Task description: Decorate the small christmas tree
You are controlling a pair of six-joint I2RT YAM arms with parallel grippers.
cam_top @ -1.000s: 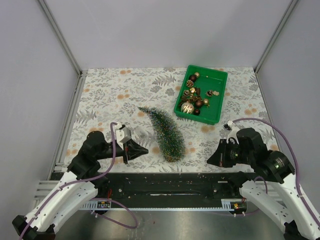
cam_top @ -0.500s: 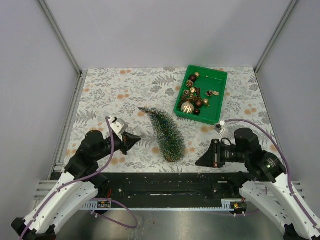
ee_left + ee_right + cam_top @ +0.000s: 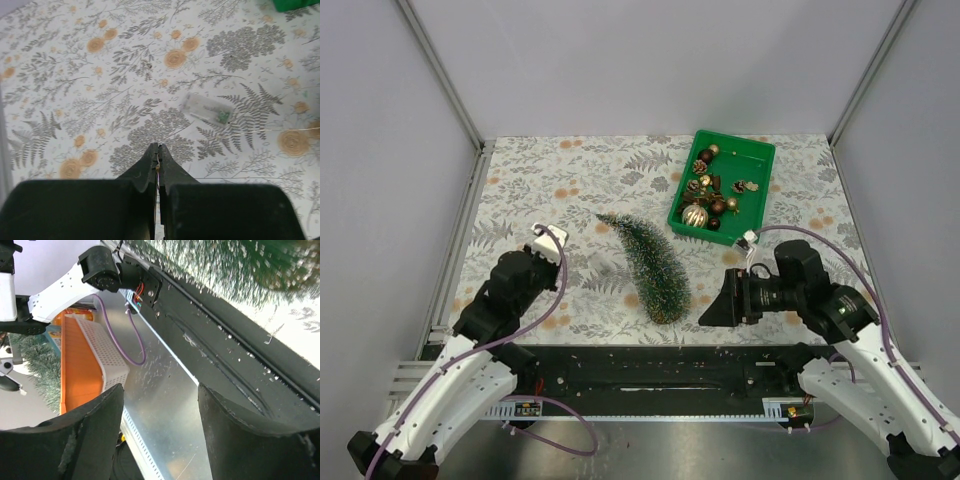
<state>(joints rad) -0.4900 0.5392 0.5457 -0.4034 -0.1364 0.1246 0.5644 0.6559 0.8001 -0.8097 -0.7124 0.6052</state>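
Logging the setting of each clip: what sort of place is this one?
Probably a lab robot cell, not a home: plain grey panel walls in aluminium framing, a floral-print table cover, and a black mounting rail along the near edge.

bristly, frosted small christmas tree [image 3: 655,268]; glossy green plastic bin [image 3: 752,215]; matt printed table cover [image 3: 540,185].

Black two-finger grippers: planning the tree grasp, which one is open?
The right gripper, fingers spread wide near the lying dark green bottle-brush tree; the left gripper has its fingers pressed together.
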